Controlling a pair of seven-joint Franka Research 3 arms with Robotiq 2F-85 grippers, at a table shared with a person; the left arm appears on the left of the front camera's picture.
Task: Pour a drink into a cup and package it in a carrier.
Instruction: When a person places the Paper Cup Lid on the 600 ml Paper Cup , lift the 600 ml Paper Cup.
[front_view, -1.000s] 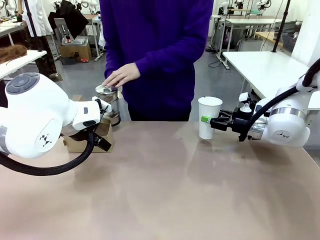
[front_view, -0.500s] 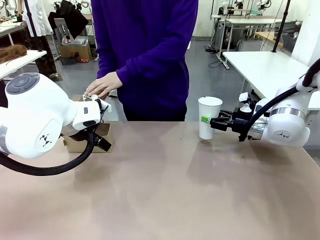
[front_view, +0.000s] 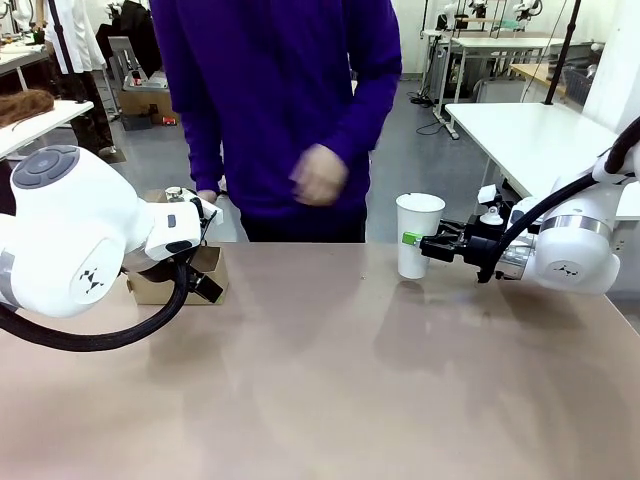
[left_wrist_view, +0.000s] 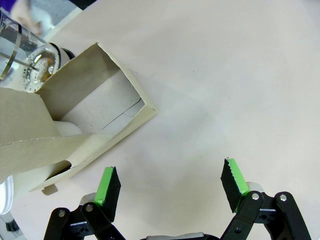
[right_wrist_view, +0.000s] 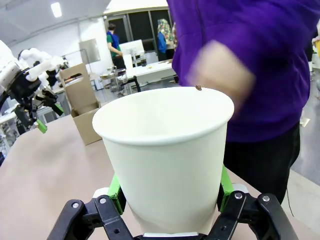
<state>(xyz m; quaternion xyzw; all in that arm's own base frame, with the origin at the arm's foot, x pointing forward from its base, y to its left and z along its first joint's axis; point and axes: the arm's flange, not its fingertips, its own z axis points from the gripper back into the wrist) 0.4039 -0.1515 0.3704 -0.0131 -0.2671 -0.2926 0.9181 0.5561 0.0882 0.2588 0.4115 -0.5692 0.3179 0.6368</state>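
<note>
A tall white paper cup (front_view: 420, 236) without a lid stands at the table's far right, and my right gripper (front_view: 412, 239) is shut on its side. In the right wrist view the green pads (right_wrist_view: 116, 192) press the cup (right_wrist_view: 165, 165) on both sides. The brown cardboard carrier (front_view: 170, 285) sits at the far left, partly behind my left arm. My left gripper (left_wrist_view: 171, 182) hangs open over bare table beside the carrier (left_wrist_view: 95, 100). A clear glass jar (left_wrist_view: 25, 55) with a metal base stands just past the carrier. I cannot make out the drink in it.
A person in a purple sweater (front_view: 280, 100) stands at the far edge, one hand (front_view: 207, 197) down by the jar, the other hand (front_view: 318, 172) blurred in mid-air. The tan tabletop (front_view: 330, 380) lies open between my arms.
The person has carried the jar leftward and set it behind the carrier, then shifted left; one hand now swings free. Neither arm has moved.
</note>
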